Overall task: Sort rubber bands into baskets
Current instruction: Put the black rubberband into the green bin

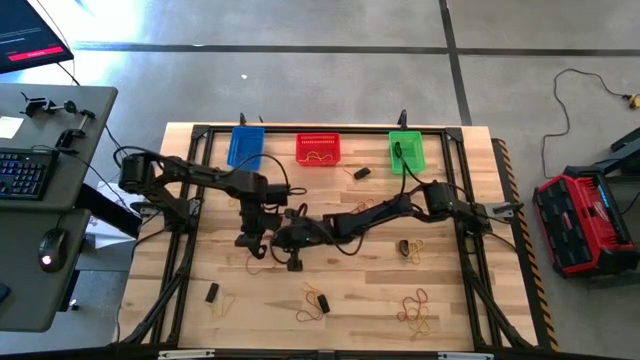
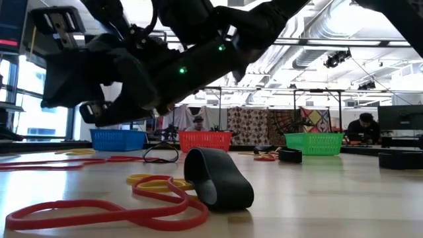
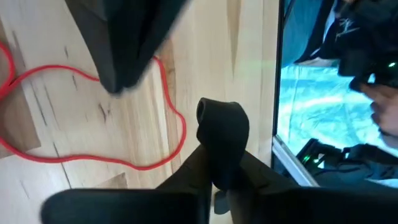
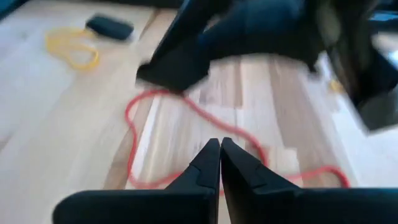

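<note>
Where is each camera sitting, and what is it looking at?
High view: above the table, looking straight down; both arms show, meeting mid-table.
Low view: at table-top height, looking across past a thick dark band to the baskets; arms overhead.
Left wrist view: on the left arm; left gripper shut on a dark band.
Right wrist view: on the right arm; right gripper shut, empty.
Both wrist views share the red band.

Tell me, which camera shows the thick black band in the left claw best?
The left wrist view: the thick black band sits pinched in the left gripper, filling the middle. The high view shows only arms crowded there. The low and right wrist views hide it.
</note>
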`<state>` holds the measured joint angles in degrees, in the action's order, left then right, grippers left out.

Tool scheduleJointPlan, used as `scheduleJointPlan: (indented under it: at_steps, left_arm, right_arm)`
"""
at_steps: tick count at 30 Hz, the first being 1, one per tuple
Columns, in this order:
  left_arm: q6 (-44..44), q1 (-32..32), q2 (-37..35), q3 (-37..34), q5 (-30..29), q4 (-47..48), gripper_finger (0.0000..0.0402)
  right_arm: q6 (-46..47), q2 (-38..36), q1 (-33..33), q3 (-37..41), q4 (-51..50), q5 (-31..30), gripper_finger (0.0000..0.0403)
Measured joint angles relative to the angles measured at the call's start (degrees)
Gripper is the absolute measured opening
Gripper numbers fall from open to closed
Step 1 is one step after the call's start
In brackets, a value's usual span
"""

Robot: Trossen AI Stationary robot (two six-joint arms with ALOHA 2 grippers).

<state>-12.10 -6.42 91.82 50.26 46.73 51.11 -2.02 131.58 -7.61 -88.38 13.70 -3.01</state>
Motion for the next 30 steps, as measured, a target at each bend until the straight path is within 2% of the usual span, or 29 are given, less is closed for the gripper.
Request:
scheduleJointPlan:
  at_steps: [4,7,10,14,19,22,25,30]
  left_arm:
    - [0.7,0.9,-2.5,0.0,-4.9,-0.1,0.0005]
    - [1.1,1.0,-5.2,0.0,-8.7,-0.9,0.0005]
    - [1.9,1.0,-8.3,0.0,-11.7,-3.4,0.0003]
    - [2.5,1.3,-12.6,0.0,-15.1,-8.7,0.0002]
    - [3.5,1.0,-16.6,-2.4,-16.8,-20.5,0.0001]
    - [6.6,0.8,-17.0,-3.8,-22.1,-30.1,0.0001]
    - [9.3,0.8,-16.3,-4.9,-27.5,-39.7,0.0001]
    - [10.0,0.9,-14.2,-5.4,-32.9,-49.1,0.0001]
  right_arm:
    - [-1.0,-1.6,0.0,0.0,-6.7,-0.3,0.0001]
    - [-2.8,-2.6,-0.3,0.1,-10.4,-3.7,0.0]
    - [-3.0,-3.5,-0.7,2.3,-9.6,-7.0,0.0]
    - [-1.1,-6.3,-0.7,9.3,-3.6,-7.7,0.0]
    - [1.0,-14.8,-0.7,22.2,8.9,-9.1,0.0]
    - [2.2,-20.0,-0.8,28.6,14.5,-10.3,0.0]
    - [3.6,-23.8,-1.1,31.8,17.9,-12.2,0.0]
    - [5.7,-26.8,-2.1,33.2,16.6,-20.9,0.0013]
